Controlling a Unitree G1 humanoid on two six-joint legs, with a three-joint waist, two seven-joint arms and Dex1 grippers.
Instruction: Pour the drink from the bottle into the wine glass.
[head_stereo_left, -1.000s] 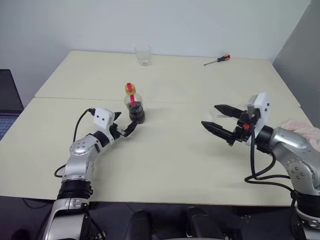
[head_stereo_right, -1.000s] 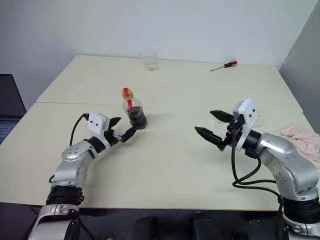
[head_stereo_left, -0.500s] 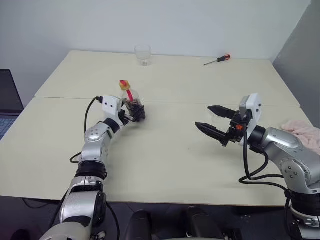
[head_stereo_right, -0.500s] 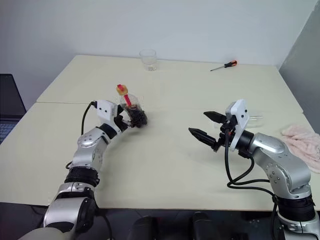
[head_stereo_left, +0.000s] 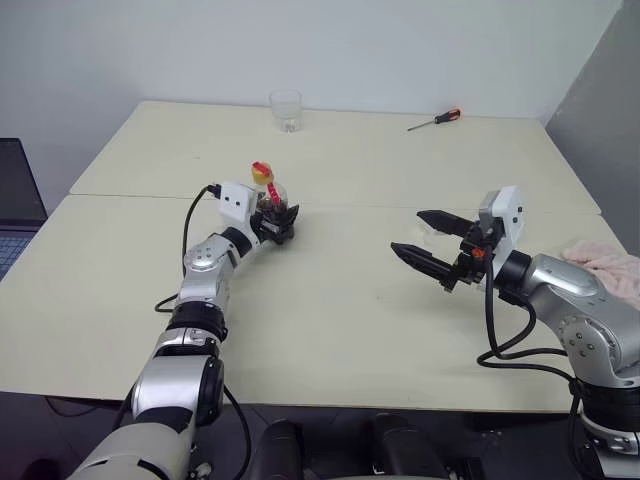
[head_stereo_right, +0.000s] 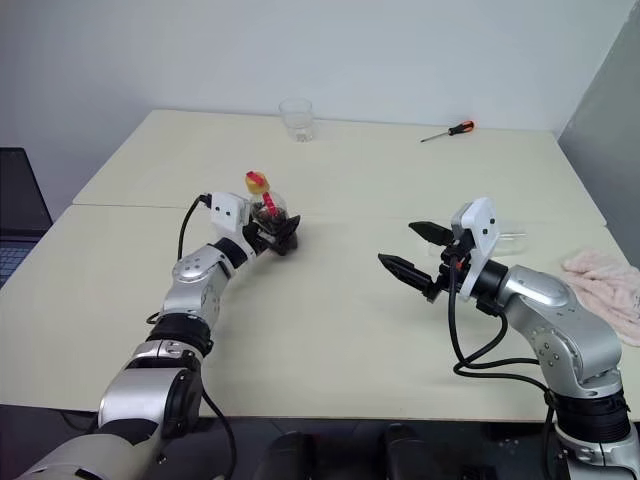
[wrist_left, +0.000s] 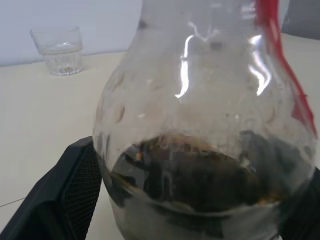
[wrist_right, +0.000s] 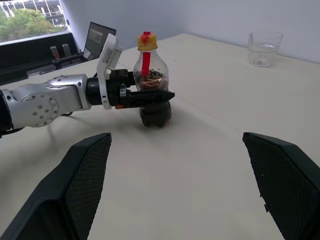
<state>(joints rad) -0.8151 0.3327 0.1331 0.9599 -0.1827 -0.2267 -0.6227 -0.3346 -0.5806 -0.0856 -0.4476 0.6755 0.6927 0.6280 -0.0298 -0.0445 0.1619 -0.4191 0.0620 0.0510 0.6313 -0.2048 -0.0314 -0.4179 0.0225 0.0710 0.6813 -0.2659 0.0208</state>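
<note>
1. Right wrist view: left gripper straddles bottle at its belly; bottle stands upright on table, cap on, drink low in it
2. Step: grasp, not yet closed; left jaws look spread wide, one either side, contact unclear
3. Next: close on belly, lift. Cap looks like a blocker for pouring
4. Right gripper spread wide, empty, well apart from bottle
5. Can't make out a wine glass; tumbler at far edge
</note>
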